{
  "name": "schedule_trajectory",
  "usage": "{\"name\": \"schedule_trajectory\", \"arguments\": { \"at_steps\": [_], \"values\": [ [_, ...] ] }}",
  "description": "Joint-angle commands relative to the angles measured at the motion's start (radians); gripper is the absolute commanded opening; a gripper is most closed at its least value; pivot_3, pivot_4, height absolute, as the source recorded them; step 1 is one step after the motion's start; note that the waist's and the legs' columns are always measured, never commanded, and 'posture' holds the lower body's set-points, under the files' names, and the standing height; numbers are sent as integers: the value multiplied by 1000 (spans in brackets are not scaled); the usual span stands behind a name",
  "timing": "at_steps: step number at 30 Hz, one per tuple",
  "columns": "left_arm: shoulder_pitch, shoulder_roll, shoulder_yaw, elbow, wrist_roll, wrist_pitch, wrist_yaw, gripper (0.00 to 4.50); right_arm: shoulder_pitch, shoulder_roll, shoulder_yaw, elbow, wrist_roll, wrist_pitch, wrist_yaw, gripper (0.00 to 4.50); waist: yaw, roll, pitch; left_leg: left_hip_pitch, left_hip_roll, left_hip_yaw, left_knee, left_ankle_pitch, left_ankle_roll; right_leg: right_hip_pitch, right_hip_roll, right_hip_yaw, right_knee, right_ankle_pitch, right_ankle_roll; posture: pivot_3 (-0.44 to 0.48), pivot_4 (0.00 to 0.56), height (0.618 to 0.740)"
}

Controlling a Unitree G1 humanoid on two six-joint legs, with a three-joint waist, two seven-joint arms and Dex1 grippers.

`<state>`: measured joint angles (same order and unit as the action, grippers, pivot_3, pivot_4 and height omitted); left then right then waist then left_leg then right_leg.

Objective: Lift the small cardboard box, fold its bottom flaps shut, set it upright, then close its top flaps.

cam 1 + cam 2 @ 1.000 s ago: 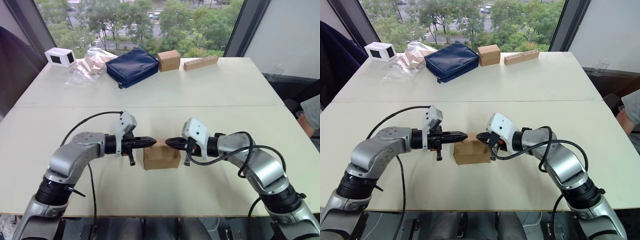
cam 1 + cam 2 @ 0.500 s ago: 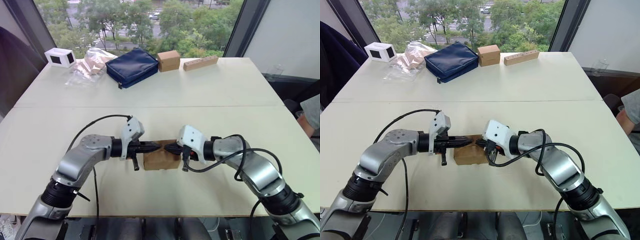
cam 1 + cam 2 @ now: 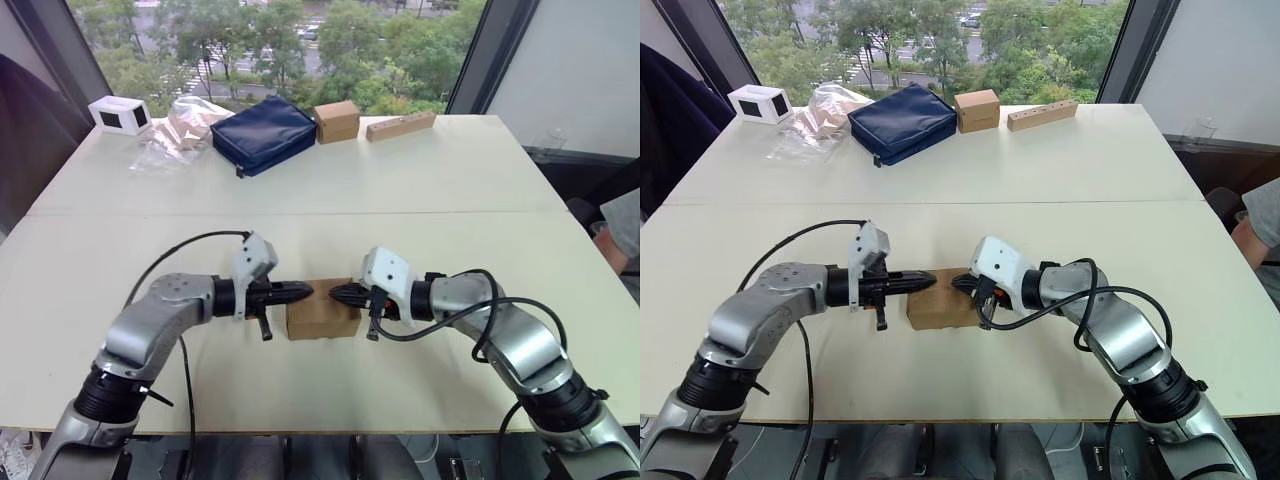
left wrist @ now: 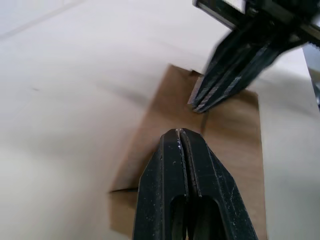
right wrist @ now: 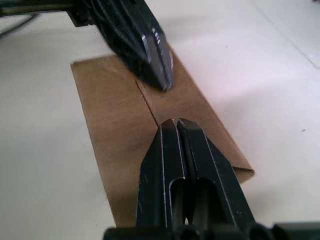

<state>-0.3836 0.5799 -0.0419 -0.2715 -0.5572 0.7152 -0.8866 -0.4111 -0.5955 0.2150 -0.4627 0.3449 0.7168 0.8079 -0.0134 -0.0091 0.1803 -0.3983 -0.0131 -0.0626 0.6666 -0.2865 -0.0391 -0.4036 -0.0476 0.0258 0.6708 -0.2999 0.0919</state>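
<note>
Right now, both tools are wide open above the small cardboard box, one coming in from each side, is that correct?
Not quite: both are shut. The wrist views show the left tool and right tool with fingers pressed together, tips over the small cardboard box, one from each side.

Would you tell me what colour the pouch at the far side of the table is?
Navy blue; the pouch shows best in the right eye view.
</note>
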Motion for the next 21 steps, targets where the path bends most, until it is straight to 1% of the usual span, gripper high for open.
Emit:
{"name": "schedule_trajectory", "arguments": {
  "at_steps": [1,4,7,8,9,11,14,15,17,19,21],
  "values": [
    [3,11,155,-63,-98,42,54,21,8,6,-150,-53,137,40,12,0,0,0,0,0,0,0,0,0,0,0,0,0,0,0,0,0,150,740],
    [39,59,199,-86,-93,55,70,21,48,-13,-236,-104,231,95,13,0,0,0,0,0,0,0,0,0,0,0,0,0,0,0,0,0,150,740],
    [81,81,202,-102,-15,-4,128,21,89,-40,-290,-148,298,138,9,0,1,0,0,1,0,0,-1,0,0,0,-1,0,-1,0,0,0,150,740],
    [104,98,203,-111,-6,-7,126,21,108,-52,-311,-162,319,152,8,0,1,0,0,1,0,0,-1,0,0,0,-1,0,-1,0,0,0,150,740],
    [155,124,217,-131,-15,-3,100,21,139,-68,-344,-179,343,171,7,0,1,0,0,1,0,0,-1,0,0,1,-1,0,-1,0,0,0,150,740],
    [270,175,269,-163,-93,64,36,21,221,-117,-410,-214,395,213,19,0,-1,0,0,1,0,0,-2,0,1,1,-1,1,-2,0,0,0,150,740],
    [360,208,314,-198,-166,111,6,21,291,-167,-452,-237,448,242,25,0,1,0,0,1,1,1,-3,-1,1,1,-1,1,-4,0,0,0,150,740],
    [399,223,318,-216,-169,109,-9,21,319,-183,-462,-243,461,249,31,0,2,0,0,1,2,1,-3,-1,1,2,-1,2,-4,0,0,0,150,740],
    [485,252,317,-254,-128,65,-34,21,386,-222,-472,-258,476,262,52,0,3,0,0,6,2,1,-3,-1,1,7,-1,1,-5,0,-1,0,150,740],
    [532,279,341,-273,-151,86,-52,21,457,-264,-470,-263,470,262,77,0,4,0,0,9,3,1,-4,-2,2,11,-1,1,-7,0,-1,0,150,740],
    [581,323,342,-272,-129,60,-98,21,510,-272,-474,-250,460,244,79,0,4,0,0,9,3,1,-4,-2,2,11,-1,1,-8,0,-1,0,150,740]
  ]
}}
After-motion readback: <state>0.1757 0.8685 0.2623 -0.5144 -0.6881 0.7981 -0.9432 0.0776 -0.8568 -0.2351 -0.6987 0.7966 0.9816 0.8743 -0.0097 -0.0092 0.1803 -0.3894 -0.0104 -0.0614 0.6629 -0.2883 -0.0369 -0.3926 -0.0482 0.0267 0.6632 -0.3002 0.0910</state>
